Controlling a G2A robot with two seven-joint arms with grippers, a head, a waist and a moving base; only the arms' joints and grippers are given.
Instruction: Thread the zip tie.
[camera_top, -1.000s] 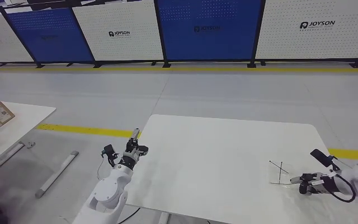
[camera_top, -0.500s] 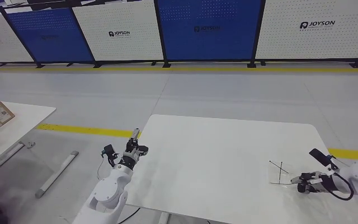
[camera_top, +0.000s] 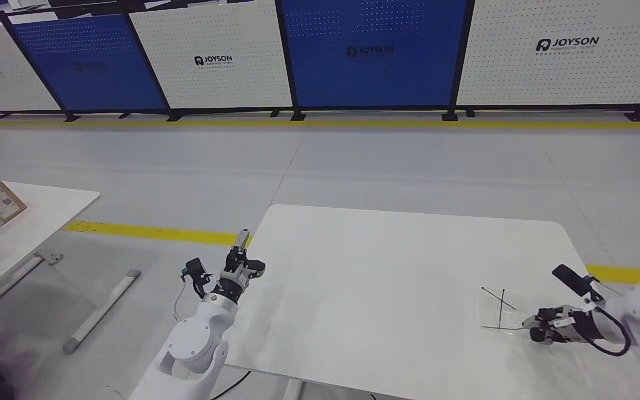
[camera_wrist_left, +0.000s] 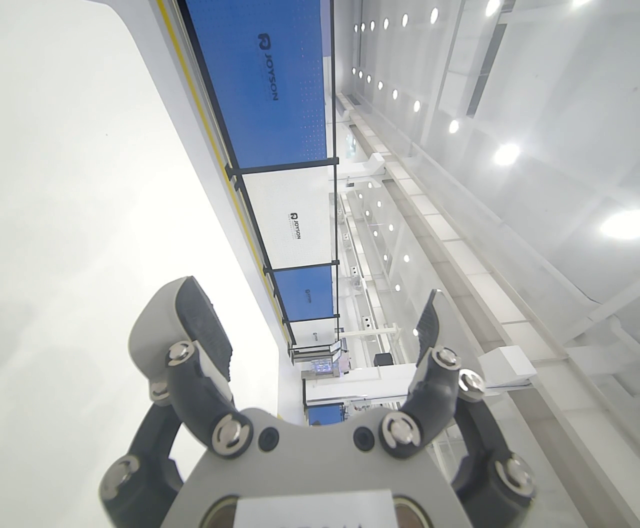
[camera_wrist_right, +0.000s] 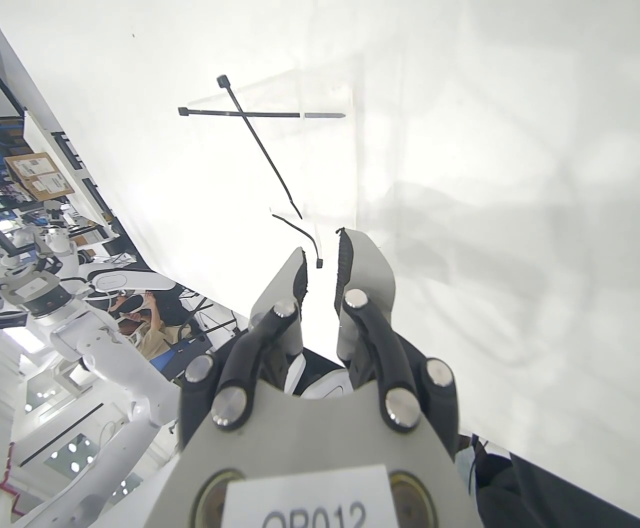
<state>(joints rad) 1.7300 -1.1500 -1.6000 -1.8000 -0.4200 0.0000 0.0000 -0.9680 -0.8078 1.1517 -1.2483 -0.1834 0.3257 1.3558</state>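
Black plastic zip ties (camera_top: 498, 297): crossed, lower right | right gripper (camera_top: 524, 321): narrowly parted, beside them | left gripper (camera_top: 242, 236): spread wide, lower left

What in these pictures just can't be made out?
- Top view: the zip ties are too small to tell head from tail.
- Right wrist view: whether the curved zip tie touches the right gripper or lies beneath it; depth is unclear.

The left pincer (camera_wrist_left: 315, 305) and right pincer (camera_wrist_right: 322, 250) share pale grey fingers (camera_wrist_right: 370, 265), ribbed black pads (camera_wrist_left: 205, 320), black linkage bars (camera_wrist_right: 380, 330), silver screws (camera_wrist_left: 231, 436) and a white label (camera_wrist_right: 305, 495). The left arm (camera_top: 195, 345) is glossy white. A black cable (camera_top: 626, 338) loops at the right wrist.
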